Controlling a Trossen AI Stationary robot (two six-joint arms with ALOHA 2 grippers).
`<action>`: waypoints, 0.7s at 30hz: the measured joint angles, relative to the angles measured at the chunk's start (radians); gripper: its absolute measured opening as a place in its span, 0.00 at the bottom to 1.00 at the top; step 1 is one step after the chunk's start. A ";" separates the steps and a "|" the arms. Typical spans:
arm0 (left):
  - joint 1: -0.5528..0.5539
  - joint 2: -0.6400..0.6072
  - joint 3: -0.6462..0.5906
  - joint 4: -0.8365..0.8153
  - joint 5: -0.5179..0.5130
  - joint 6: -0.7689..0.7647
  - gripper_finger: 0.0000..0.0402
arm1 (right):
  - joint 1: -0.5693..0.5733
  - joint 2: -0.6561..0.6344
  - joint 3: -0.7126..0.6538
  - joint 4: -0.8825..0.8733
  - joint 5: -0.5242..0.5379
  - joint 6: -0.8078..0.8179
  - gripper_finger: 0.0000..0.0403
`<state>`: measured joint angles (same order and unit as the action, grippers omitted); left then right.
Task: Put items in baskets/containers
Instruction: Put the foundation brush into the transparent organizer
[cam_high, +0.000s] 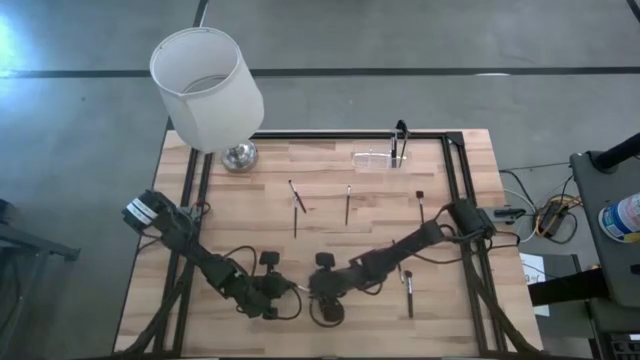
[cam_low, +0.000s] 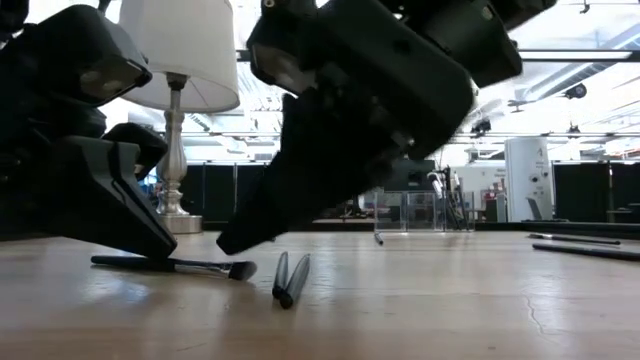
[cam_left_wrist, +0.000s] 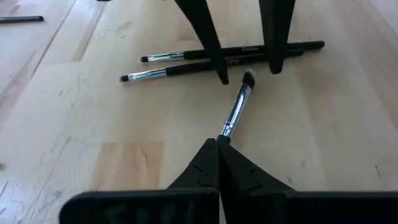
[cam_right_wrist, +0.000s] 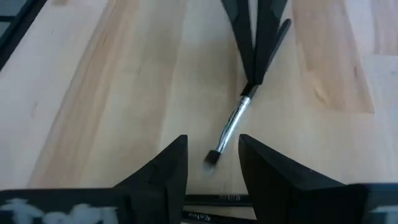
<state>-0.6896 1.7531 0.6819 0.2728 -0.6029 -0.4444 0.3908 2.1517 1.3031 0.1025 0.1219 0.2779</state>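
Observation:
A slim black brush with a silver ferrule (cam_left_wrist: 235, 111) lies on the table near the front edge, with my left gripper (cam_left_wrist: 217, 146) shut on it. My right gripper (cam_right_wrist: 212, 140) is open. Its fingers stand on either side of the brush's bristled tip (cam_right_wrist: 212, 157) and touch nothing. Two more brushes (cam_left_wrist: 205, 61) lie side by side just beyond that tip. The clear container (cam_high: 378, 158) stands at the far edge with several brushes upright in it (cam_high: 400, 140). Other brushes (cam_high: 347, 203) lie flat on the middle of the table. My left gripper pinches the brush between its two fingers on the black handle just behind the silver ferrule (cam_right_wrist: 250, 92). The fingers slant down from the table's left. The brush sticks out ahead of them, bristles toward my right gripper. It lies flat on the wood (cam_low: 190, 265).
A white lamp (cam_high: 205, 90) on a silver foot stands at the far left corner. Three brushes lie near the right arm, and three lie mid-table (cam_high: 297, 197). A black frame (cam_high: 455, 160) runs along the table's edges. Bare wood lies between the arms and the container.

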 joint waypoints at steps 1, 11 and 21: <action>0.001 0.000 0.000 0.000 -0.001 0.000 0.00 | 0.000 0.000 0.010 -0.012 0.001 0.014 0.35; 0.002 -0.002 0.000 0.002 -0.001 0.000 0.00 | -0.001 0.011 0.050 -0.108 0.008 0.076 0.33; 0.002 -0.002 0.001 0.005 -0.001 0.000 0.00 | -0.008 0.011 0.029 -0.105 0.009 0.115 0.25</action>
<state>-0.6872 1.7512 0.6827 0.2777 -0.6041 -0.4446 0.3824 2.1632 1.3322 -0.0029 0.1309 0.3934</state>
